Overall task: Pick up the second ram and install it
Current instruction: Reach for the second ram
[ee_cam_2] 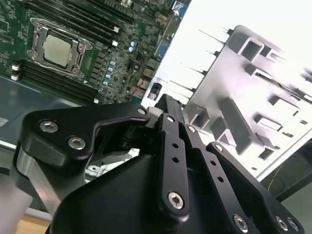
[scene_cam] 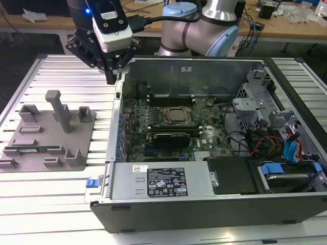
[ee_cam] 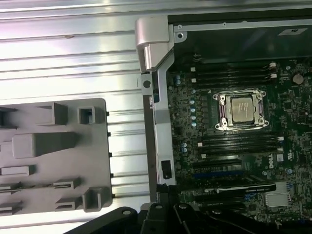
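Above the exterior view's left wall of the open computer case [scene_cam: 115, 130]: gripper [scene_cam: 110, 78], fingers closed to a narrow point, nothing visible between them. On the grey holder tray [scene_cam: 38, 133], at the exterior view's left and well apart from the gripper: second ram [scene_cam: 31, 149], a green stick lying flat between low posts. Inside the case: motherboard [scene_cam: 138, 115].

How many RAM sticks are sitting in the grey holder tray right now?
1. A green RAM stick lies flat in the grey tray, along its near edge in the exterior view. The upright posts may hide others.
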`<state>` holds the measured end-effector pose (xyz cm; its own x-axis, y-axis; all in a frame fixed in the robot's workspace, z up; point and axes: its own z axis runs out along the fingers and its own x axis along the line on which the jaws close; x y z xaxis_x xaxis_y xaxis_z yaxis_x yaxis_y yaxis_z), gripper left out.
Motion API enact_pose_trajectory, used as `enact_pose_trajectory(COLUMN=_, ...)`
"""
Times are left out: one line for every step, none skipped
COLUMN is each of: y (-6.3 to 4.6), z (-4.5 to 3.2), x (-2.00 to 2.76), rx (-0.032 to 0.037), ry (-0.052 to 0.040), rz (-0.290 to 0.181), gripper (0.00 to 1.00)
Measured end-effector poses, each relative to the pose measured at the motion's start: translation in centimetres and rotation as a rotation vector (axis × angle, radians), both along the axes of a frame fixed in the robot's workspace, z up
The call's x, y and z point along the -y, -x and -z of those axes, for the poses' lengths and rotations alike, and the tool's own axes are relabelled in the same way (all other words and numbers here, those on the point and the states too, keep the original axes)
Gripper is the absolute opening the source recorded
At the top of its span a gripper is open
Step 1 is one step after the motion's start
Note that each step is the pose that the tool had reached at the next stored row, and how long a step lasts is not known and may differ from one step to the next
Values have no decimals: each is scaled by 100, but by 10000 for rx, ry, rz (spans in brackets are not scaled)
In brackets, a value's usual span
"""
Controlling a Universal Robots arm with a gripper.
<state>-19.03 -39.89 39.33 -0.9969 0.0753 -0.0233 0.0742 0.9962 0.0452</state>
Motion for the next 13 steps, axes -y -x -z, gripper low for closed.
enact_pose_trajectory(y=12, z=0, x=0, rx=0, ry=0, rz=0, gripper=8)
enact_pose_trajectory(y=20, z=0, x=0, rx=0, ry=0, rz=0, gripper=8)
enact_pose_trajectory(y=41, z=0, x=0, rx=0, ry=0, rz=0, gripper=8)
enact_pose_trajectory(y=59, z=0, x=0, rx=0, ry=0, rz=0, gripper=8)
enact_pose_trajectory(y=79, z=0, x=0, rx=0, ry=1, rz=1, gripper=8)
enact_pose_trajectory(y=98, z=0, x=0, rx=0, ry=0, rz=0, gripper=8)
enact_pose_trajectory(y=124, z=0, x=0, rx=0, ry=0, rz=0, gripper=8)
enact_pose_trajectory(y=143, z=0, x=0, rx=0, ry=0, rz=0, gripper=8)
enact_pose_trajectory(y=162, z=0, x=0, rx=0, ry=0, rz=-1, gripper=8)
enact_pose_trajectory(y=184, z=0, x=0, rx=0, ry=0, rz=0, gripper=8)
enact_pose_trajectory(y=201, z=0, x=0, rx=0, ry=0, rz=0, gripper=8)
enact_pose_trajectory(y=216, z=0, x=0, rx=0, ry=-1, rz=1, gripper=8)
enact_pose_trajectory(y=238, z=0, x=0, rx=0, ry=0, rz=1, gripper=8)
